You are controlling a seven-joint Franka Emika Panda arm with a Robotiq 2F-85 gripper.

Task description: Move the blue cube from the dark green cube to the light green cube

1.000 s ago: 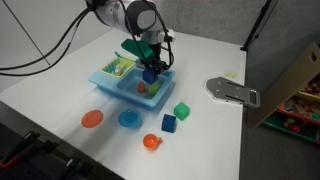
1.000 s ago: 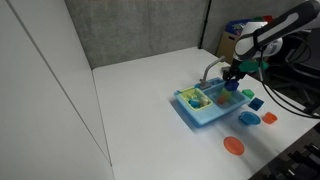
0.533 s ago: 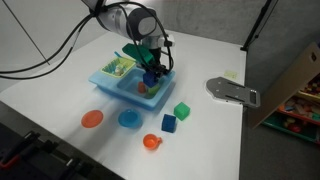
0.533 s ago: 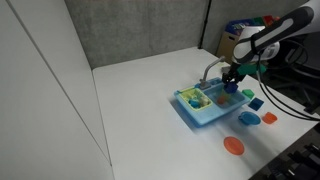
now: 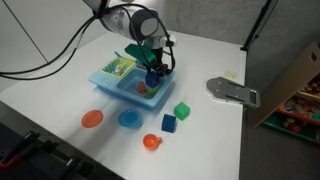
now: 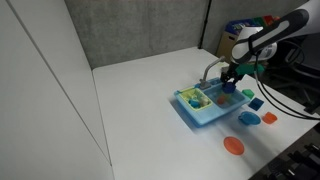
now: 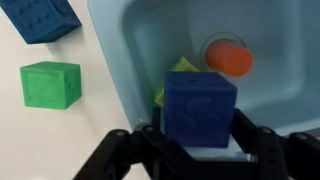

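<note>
Blue cube — small rigid toy block, judged light, smooth and sturdy — is let go between the opening fingers of the tool, over the light green cube in the tray, dark green cube apart at 9 o'clock.

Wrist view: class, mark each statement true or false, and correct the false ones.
1. The gripper lets go of the blue cube. True.
2. The dark green cube sits inside the tray. False: it stands on the table, outside the tray.
3. The light green cube shows behind the blue cube, inside the tray. True.
4. The orange piece lies on the table. False: it is in the tray.
</note>
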